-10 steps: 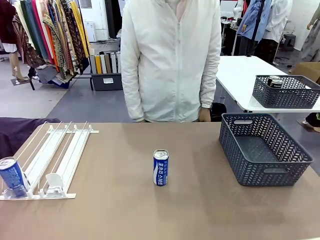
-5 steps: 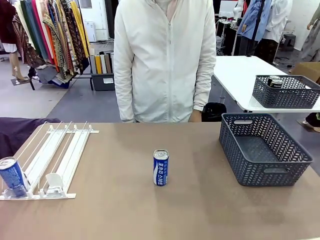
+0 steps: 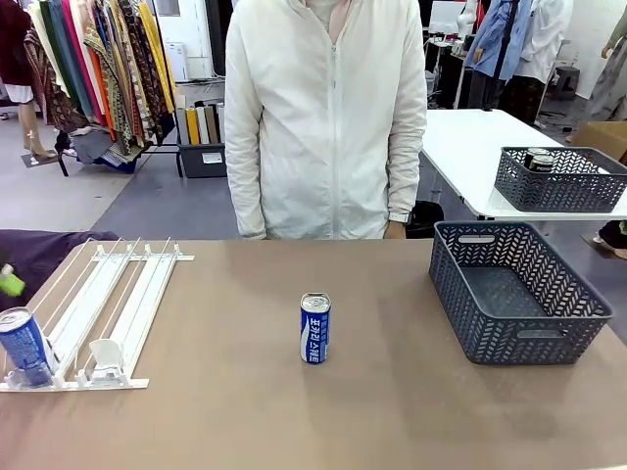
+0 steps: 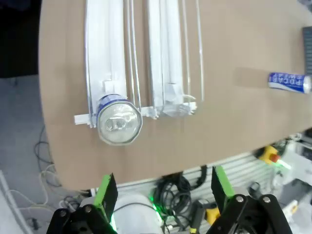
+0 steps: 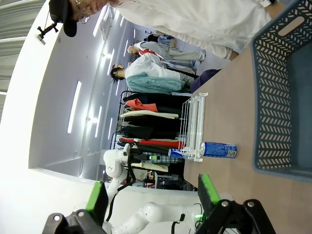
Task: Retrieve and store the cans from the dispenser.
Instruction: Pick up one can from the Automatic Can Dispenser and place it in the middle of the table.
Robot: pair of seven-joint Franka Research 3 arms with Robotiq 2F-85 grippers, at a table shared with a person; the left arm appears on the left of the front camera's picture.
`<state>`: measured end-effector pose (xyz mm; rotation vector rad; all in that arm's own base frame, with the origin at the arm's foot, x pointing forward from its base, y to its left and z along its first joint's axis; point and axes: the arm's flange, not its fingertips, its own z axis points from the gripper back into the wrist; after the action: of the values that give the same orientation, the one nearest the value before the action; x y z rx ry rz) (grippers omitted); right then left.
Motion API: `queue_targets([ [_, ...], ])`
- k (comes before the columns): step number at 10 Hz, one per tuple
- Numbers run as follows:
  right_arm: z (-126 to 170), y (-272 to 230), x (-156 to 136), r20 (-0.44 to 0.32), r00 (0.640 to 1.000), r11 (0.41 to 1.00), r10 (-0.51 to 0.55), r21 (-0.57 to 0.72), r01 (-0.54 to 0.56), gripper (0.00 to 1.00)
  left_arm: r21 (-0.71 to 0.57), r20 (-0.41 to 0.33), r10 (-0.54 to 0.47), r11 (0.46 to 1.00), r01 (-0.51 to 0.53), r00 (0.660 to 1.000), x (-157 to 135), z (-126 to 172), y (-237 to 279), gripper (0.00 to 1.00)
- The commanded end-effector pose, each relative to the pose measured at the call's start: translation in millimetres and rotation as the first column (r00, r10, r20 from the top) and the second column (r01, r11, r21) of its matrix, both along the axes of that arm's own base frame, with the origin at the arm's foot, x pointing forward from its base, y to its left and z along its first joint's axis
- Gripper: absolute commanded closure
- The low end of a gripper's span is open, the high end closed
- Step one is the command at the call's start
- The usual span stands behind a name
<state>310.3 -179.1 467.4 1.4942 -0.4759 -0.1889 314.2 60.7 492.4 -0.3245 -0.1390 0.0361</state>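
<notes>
Left jaws (wide apart) well above dispenser front can.

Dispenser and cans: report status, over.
Left gripper open above front can in dispenser; right gripper open, empty. Second can upright mid-table; basket holds none. Person at far edge, not reaching in.

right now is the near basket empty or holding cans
Empty: the basket floor shows bare. One can stands upright outside it, a second can sits in the dispenser.
</notes>
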Motion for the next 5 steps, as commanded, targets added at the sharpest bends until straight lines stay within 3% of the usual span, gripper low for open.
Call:
queue_targets([
  [1, 0.6, -0.6, -0.5, 0.020, 1.000, 1.000, 0.009, -0.017, -0.009, 0.00, 0.079, -0.006, 0.036, 0.996, -0.036, 0.999, 10.3, -14.5, -9.4, 0.00],
  [2, 0.6, -0.6, -0.5, 0.020, 1.000, 1.000, 0.009, -0.017, -0.009, 0.00, 0.124, 0.048, 0.130, 0.983, -0.135, 0.990, 14.2, -10.6, -13.0, 0.00],
  [3, 0.6, -0.6, -0.5, 0.020, 1.000, 1.000, 0.009, -0.017, -0.009, 0.00, 0.043, -0.002, 0.009, 0.999, -0.009, 1.000, 5.7, -9.3, -10.9, 0.00],
  [5, 0.6, -0.6, -0.5, 0.020, 1.000, 1.000, 0.009, -0.017, -0.009, 0.00, 0.043, -0.002, 0.009, 0.999, -0.009, 1.000, 5.7, -9.3, -10.9, 0.00],
])
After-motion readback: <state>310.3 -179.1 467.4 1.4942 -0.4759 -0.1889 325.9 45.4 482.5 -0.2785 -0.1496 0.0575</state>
